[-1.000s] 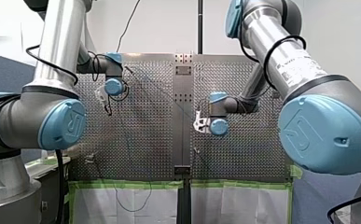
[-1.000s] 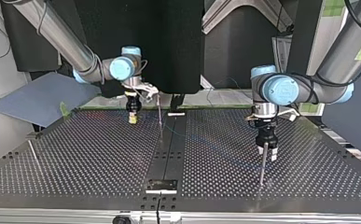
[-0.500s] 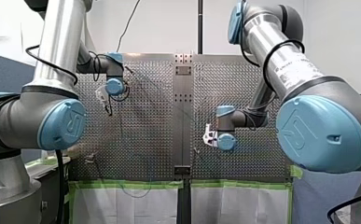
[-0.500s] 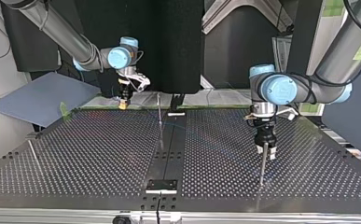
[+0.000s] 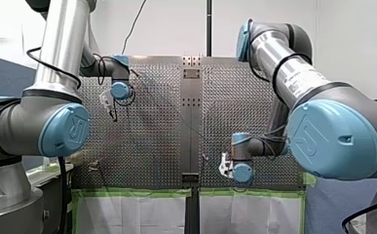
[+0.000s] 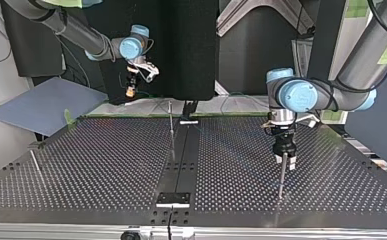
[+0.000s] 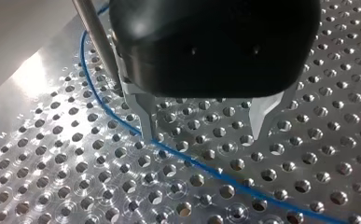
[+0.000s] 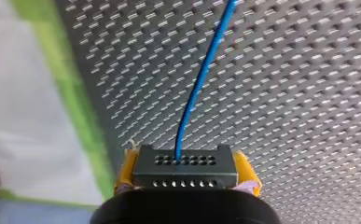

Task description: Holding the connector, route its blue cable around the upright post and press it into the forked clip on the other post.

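In the right wrist view my right gripper (image 8: 186, 164) is shut on a dark multi-hole connector (image 8: 185, 167), held between its yellow pads (image 8: 126, 169). The blue cable (image 8: 199, 84) leaves the connector and runs ahead over the perforated table. The top view shows that gripper (image 6: 130, 92) beyond the table's far edge at the left. My left gripper (image 7: 205, 127) hangs open just above the table, and the blue cable (image 7: 206, 169) passes under one finger (image 7: 146, 119). An upright metal post (image 7: 95, 42) stands close beside it, with the cable curving round its base. In the top view this gripper (image 6: 285, 163) sits above that post (image 6: 281, 177).
A second thin post (image 6: 171, 120) stands near the table's dark centre strip (image 6: 181, 165), and a third (image 6: 35, 164) leans at the top view's left. Green tape (image 5: 137, 193) edges the table's near side in the front view. A blue sheet (image 6: 46, 102) lies off the table.
My right arm has carried the connector towards the table's green-taped edge and lowered it, trailing the cable. My left arm has stayed by its post, still open.
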{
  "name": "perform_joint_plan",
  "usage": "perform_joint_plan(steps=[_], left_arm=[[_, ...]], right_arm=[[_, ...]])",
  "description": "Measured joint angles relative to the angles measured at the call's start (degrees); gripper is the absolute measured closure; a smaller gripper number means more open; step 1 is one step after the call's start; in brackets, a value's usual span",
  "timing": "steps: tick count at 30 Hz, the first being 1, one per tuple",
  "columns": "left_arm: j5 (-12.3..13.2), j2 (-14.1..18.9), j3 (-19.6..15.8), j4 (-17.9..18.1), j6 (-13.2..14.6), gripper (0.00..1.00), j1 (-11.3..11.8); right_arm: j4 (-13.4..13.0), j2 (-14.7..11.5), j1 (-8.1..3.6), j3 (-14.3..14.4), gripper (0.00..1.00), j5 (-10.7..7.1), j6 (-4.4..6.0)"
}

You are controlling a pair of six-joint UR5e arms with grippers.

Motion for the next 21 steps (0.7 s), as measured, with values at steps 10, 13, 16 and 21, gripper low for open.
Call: perform_joint_plan(steps=[10,13,16,21], left_arm=[[-0.13,0.0,0.0,-0.11,0.07,0.0,0.0],[-0.14,0.0,0.0,-0.12,0.07,0.0,0.0],[-0.3,0.0,0.0,-0.12,0.07,0.0,0.0],[-0.54,0.0,0.0,-0.1,0.07,0.0,0.01]], right_arm=[[-5.17,5.16,-0.21,5.16,0.98,-0.04,0.14],[-6.89,6.9,-0.12,6.89,0.98,-0.1,0.13],[-8.56,8.56,0.02,8.56,0.98,-0.15,0.07],[-11.05,11.05,0.03,10.08,0.98,-0.24,0.07]])
